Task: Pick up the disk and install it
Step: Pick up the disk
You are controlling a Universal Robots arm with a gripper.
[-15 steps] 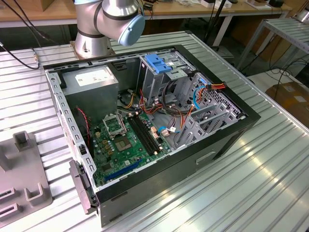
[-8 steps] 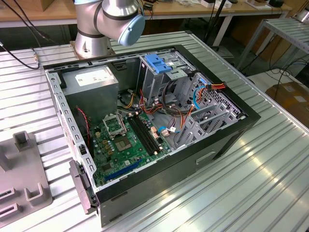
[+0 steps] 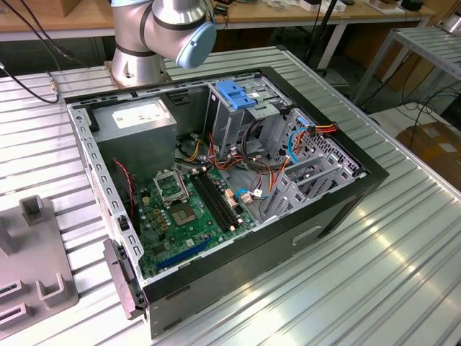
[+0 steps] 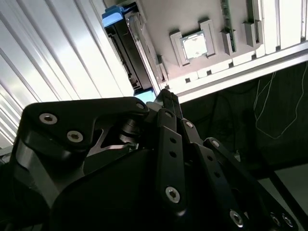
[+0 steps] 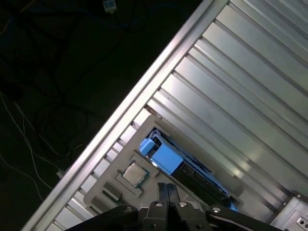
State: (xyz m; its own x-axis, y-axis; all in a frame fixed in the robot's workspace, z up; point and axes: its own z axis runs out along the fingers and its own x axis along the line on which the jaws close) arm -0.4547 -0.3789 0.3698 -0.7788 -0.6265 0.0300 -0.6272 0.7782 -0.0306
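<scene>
Gripper (image 5: 167, 188) fingers pressed together, holding nothing, in both wrist views (image 4: 166, 96). It hovers well above the disk (image 5: 168, 159), not touching. The disk (image 4: 127, 57) stands on edge in a slot of a grey fixture (image 5: 103, 186), blue rail up, beside a processor chip (image 5: 134, 174). The fixture sits on the ribbed metal tabletop (image 5: 250, 86). In the exterior view, the open computer case (image 3: 346, 209) lies on the tabletop.

From here I see a ribbed table (image 3: 374, 281) of bright, glossy bare metal, a matt black case (image 3: 238, 270) lined with dull grey sheet metal, the disk (image 5: 185, 166) with smooth blue plastic rails, and a gripper (image 5: 167, 188) of matt black metal.
</scene>
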